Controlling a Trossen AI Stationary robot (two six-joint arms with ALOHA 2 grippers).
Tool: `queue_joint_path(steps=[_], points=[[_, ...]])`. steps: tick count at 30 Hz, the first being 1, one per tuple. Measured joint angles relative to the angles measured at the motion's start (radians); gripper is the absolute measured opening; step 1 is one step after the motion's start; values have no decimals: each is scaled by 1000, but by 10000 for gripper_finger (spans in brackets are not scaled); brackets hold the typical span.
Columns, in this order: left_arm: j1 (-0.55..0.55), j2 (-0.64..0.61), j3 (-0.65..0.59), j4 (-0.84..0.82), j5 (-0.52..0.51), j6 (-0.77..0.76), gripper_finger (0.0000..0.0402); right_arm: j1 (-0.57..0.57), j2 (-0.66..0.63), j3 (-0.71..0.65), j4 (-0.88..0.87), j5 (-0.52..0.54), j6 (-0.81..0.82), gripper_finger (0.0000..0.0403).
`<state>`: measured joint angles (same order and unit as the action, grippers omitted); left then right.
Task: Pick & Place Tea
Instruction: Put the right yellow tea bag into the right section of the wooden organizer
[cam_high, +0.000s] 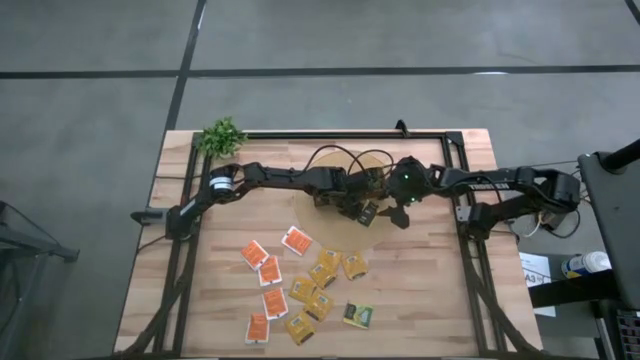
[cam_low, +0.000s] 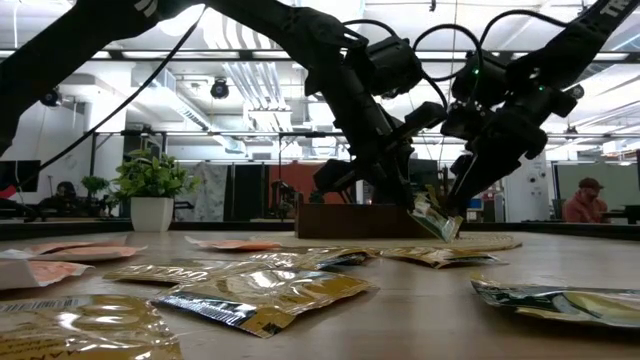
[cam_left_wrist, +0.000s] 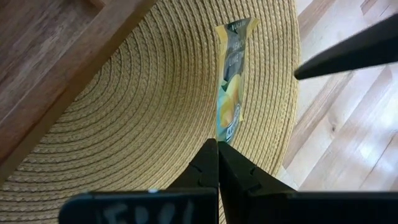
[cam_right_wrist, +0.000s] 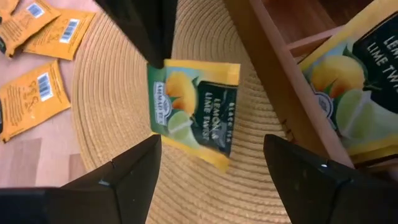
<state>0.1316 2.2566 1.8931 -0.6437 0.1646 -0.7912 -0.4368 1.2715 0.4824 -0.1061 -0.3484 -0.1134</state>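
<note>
A green-and-yellow tea sachet (cam_right_wrist: 196, 112) with a dark label hangs just over the round woven mat (cam_left_wrist: 143, 112) at the table's middle. My left gripper (cam_left_wrist: 217, 149) is shut on it. My right gripper (cam_right_wrist: 211, 140) stands open close beside it on the right, one finger on either side of the sachet without touching it. In the high view the two grippers meet at the sachet (cam_high: 367, 212), in front of the brown wooden box (cam_right_wrist: 273, 81). Another green sachet (cam_right_wrist: 354, 81) leans inside the box. My left gripper pinches the sachet by one edge near a corner (cam_left_wrist: 225, 134) between its two shut fingers, which slant down from the table's left. The sachet reaches out past the fingertips and hangs tilted below them (cam_low: 437, 218). Whether its lower corner touches the mat, I cannot tell.
Several loose sachets lie on the wooden table nearer the front edge: orange ones (cam_high: 262, 255), yellow ones (cam_high: 320, 280) and a green one (cam_high: 358, 315). A small potted plant (cam_high: 220, 137) stands at the far left corner. A dark frame (cam_high: 470, 250) runs along the table's sides.
</note>
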Motion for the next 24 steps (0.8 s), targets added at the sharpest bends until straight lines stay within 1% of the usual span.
queue_joint_path(steps=[5,12,15,17,20,22,24], points=[[-1,0,0,1,0,0,0,-25,34,0,40,-76,-3,279],[-1,0,0,0,0,3,0,-27,90,0,66,-103,-5,277],[-1,0,0,0,0,3,0,-27,103,5,72,-111,-1,268],[-1,0,0,0,0,3,0,-27,113,11,71,-137,1,253],[-1,0,0,0,0,7,0,-27,130,26,72,-161,1,217],[-1,0,0,0,0,8,0,-27,143,38,72,-161,1,186],[-1,0,0,0,1,9,0,-27,152,46,67,-166,-1,145]])
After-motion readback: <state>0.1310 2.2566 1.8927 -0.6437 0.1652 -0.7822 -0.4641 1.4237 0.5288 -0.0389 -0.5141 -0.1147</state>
